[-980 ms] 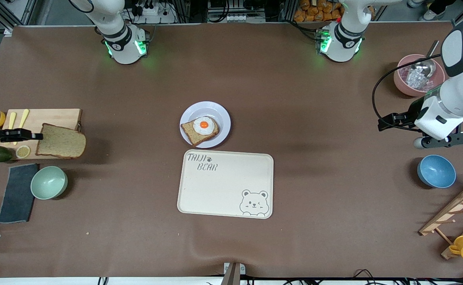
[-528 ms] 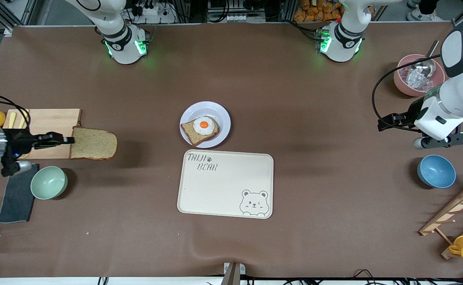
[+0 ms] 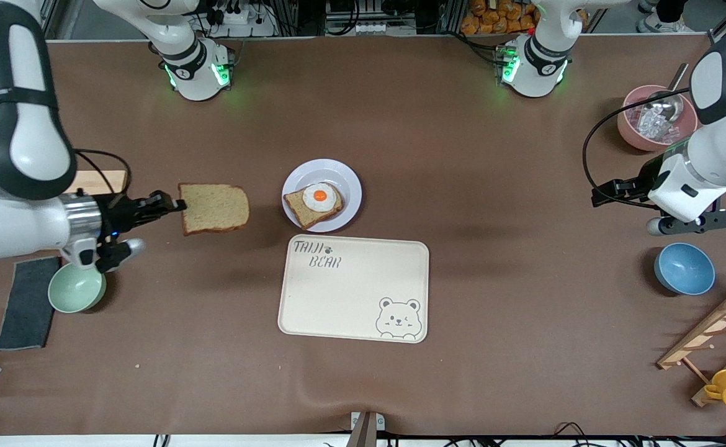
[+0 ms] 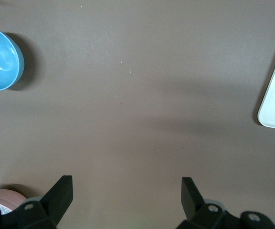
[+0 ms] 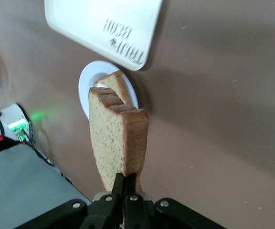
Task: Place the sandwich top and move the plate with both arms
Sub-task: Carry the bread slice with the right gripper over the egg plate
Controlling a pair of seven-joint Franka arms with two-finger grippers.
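The sandwich top (image 3: 215, 208), a plain brown bread slice, hangs level in the air over the bare table between the cutting board and the plate, pinched at one edge by my right gripper (image 3: 177, 205), which is shut on it. In the right wrist view the slice (image 5: 117, 141) stands out from the closed fingers (image 5: 129, 187). The round white plate (image 3: 343, 178) holds a bread slice with a fried egg (image 3: 319, 197) at the table's middle. My left gripper (image 4: 127, 194) waits open over bare table near the blue bowl, toward the left arm's end.
A cream bear tray (image 3: 354, 288) lies just nearer the camera than the plate. A wooden cutting board (image 3: 98, 181), green bowl (image 3: 76, 288) and dark cloth (image 3: 26, 303) sit at the right arm's end. A blue bowl (image 3: 684, 268), pink bowl (image 3: 648, 118) and wooden rack (image 3: 713, 338) stand at the left arm's end.
My right gripper has carried the bread slice off the cutting board and sideways toward the plate. The left arm has stayed in place.
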